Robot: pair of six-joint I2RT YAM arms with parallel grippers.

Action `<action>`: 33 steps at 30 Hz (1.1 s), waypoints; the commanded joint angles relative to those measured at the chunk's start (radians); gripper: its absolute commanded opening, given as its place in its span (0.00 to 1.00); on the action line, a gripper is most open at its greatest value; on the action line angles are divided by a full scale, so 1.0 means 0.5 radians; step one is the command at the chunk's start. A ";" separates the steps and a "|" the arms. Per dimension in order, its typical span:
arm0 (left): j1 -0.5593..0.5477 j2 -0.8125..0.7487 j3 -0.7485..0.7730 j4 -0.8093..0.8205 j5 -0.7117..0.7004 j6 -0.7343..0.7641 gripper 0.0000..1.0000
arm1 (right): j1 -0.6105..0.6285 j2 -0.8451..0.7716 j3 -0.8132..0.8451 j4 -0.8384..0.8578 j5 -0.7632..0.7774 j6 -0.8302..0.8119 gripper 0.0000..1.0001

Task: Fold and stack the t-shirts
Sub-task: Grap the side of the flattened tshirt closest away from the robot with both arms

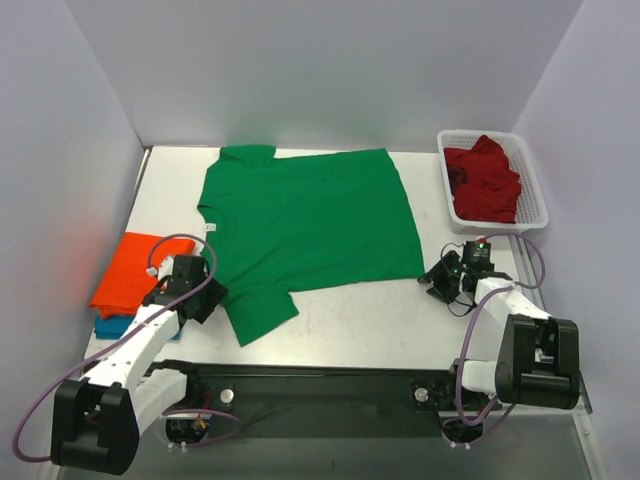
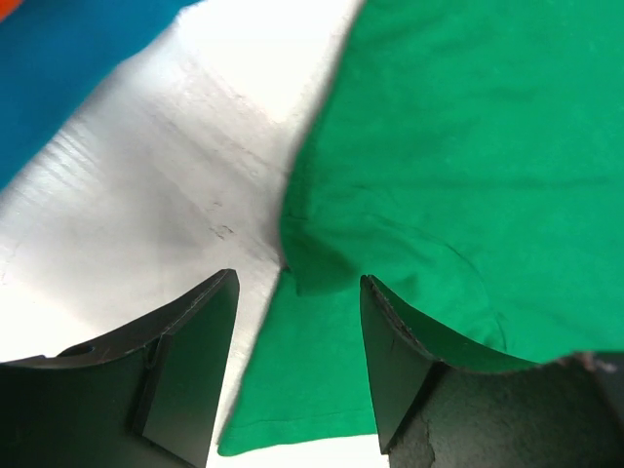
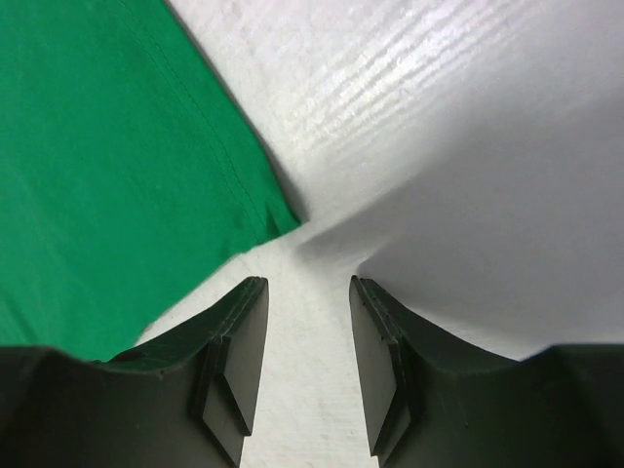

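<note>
The bright green t-shirt (image 1: 305,225) lies spread flat on the white table, neck to the left. My left gripper (image 1: 212,296) is open at the shirt's near sleeve; in the left wrist view the green t-shirt's sleeve (image 2: 322,380) lies between its fingers (image 2: 190,361). My right gripper (image 1: 432,282) is open and empty, just off the shirt's near right corner (image 3: 278,216), over bare table. The orange t-shirt (image 1: 135,268) lies folded on the blue t-shirt (image 1: 112,326) at the left. The dark red t-shirt (image 1: 484,178) is crumpled in the basket.
A white plastic mesh basket (image 1: 533,190) stands at the far right. White walls enclose the table on the left, back and right. The black rail with both arm bases runs along the near edge (image 1: 320,385).
</note>
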 commanded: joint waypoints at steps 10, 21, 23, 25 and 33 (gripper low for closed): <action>-0.009 -0.108 -0.074 -0.042 -0.152 -0.028 0.63 | -0.015 0.326 0.076 0.347 -0.043 0.190 0.34; -0.012 -0.032 -0.142 0.295 0.023 0.055 0.58 | -0.022 0.440 0.128 0.384 -0.046 0.175 0.04; -0.024 -0.016 -0.145 0.317 0.032 0.046 0.57 | -0.031 0.403 0.140 0.356 -0.028 0.151 0.01; -0.034 -0.007 -0.160 0.353 0.063 0.043 0.55 | -0.043 0.363 0.147 0.307 -0.012 0.123 0.00; -0.067 -0.056 -0.277 0.461 0.051 0.015 0.40 | -0.086 0.280 0.192 0.200 0.009 0.049 0.00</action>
